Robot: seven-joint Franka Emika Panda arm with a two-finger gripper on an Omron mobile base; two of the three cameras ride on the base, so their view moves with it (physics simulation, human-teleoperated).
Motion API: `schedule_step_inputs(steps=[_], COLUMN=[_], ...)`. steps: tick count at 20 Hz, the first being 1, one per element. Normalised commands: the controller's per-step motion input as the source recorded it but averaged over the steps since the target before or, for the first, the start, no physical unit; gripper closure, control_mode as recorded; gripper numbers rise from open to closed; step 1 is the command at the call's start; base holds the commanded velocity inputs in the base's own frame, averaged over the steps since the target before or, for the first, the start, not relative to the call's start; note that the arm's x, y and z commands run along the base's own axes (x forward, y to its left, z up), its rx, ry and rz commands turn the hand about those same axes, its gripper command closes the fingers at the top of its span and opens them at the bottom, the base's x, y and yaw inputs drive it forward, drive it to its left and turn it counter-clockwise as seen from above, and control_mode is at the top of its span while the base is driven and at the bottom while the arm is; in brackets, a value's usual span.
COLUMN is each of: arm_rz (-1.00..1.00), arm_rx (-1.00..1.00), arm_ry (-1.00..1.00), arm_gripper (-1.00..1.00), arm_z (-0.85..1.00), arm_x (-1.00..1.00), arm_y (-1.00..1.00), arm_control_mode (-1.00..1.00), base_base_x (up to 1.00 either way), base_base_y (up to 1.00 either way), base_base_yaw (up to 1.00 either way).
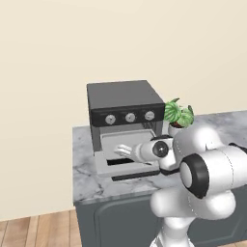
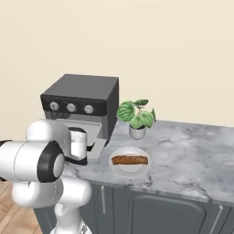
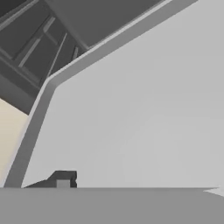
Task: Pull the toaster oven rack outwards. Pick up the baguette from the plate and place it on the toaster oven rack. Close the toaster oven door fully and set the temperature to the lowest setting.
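The marble bench (image 2: 192, 155) carried the toaster oven (image 1: 125, 99), its door (image 1: 126, 170) down. The rack (image 1: 123, 144) seemed drawn out. The gripper (image 1: 121, 150) hovered over the rack; whether its fingers were apart could not be told, nor any hold. Next, likely, came the baguette (image 2: 130, 160) on the plate (image 2: 130, 171), beside the oven.

Nothing readable anywhere here, honestly. The toaster oven (image 1: 125, 103) has a black control strip (image 1: 129, 116) with three silver knobs, but there are no numbers, marks or brand on it that I can make out. The plate (image 2: 130, 168) and the tabletop (image 2: 192, 155) carry no labels either.
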Motion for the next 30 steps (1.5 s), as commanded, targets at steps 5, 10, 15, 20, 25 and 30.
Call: schedule_step_inputs(steps=[5, 10, 15, 20, 25, 30], arm_rz=[0.0, 0.0, 0.0, 0.01, 0.0, -0.15], arm_rx=[-0.3, -0.31, -0.31, -0.23, -0.17, -0.01], arm_ry=[0.46, 0.46, 0.43, 0.39, 0.24, -0.05], arm_gripper=[1.0, -1.0, -1.0, -1.0, -1.0, -1.0], arm_z=[0.87, 0.86, 0.86, 0.99, 1.0, 1.0], arm_x=[-1.0, -1.0, -1.0, -1.0, -1.0, -0.66], arm_y=[0.34, 0.42, 0.42, 0.22, 0.06, 0.0], arm_control_mode=[-1.0, -1.0, -1.0, -1.0, -1.0, -1.0], base_base_x=[0.0, 0.0, 0.0, 0.0, 0.0, 0.0], base_base_y=[0.0, 0.0, 0.0, 0.0, 0.0, 0.0], base_base_yaw=[0.0, 0.0, 0.0, 0.0, 0.0, 0.0])
